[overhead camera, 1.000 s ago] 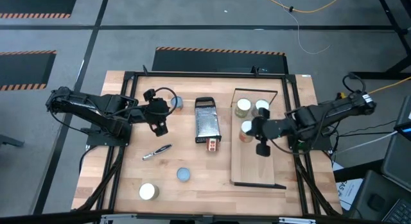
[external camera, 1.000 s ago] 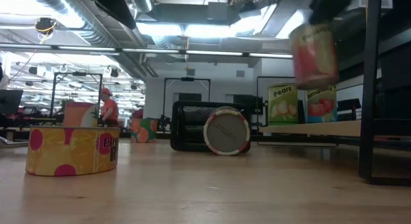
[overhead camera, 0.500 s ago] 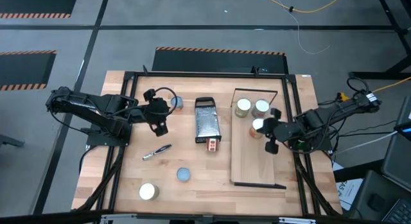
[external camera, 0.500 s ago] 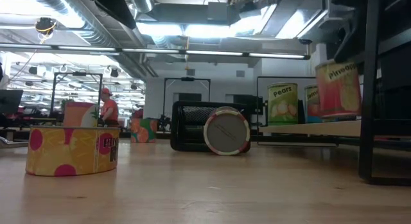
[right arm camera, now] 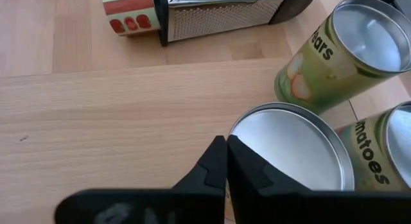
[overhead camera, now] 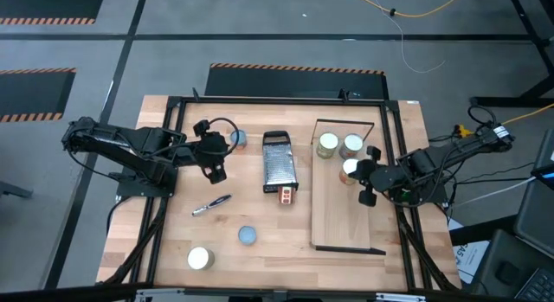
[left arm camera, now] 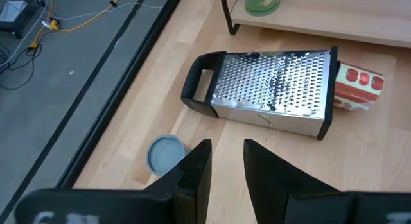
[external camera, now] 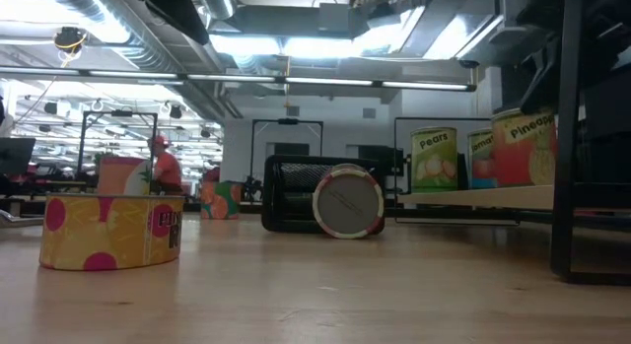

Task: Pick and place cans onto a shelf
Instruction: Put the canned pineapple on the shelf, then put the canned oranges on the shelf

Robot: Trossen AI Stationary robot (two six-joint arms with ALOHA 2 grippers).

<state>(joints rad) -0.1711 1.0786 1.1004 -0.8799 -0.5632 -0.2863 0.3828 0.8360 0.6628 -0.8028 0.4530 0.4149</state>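
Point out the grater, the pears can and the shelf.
grater (overhead camera: 279, 164), high view, middle of its perforated metal face.
pears can (external camera: 434, 161), low view, middle of its green label.
shelf (overhead camera: 342, 220), high view, bare wood near its front half.

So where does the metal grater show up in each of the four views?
High view: the grater lies mid-table, left of the shelf.
Low view: a dark mesh box behind the round tin lying on its side; likely the grater.
Left wrist view: it lies beyond that arm's fingers.
Right wrist view: only its lower edge shows, at the picture's top.
Shared landmark: the red-spotted tin at its end.
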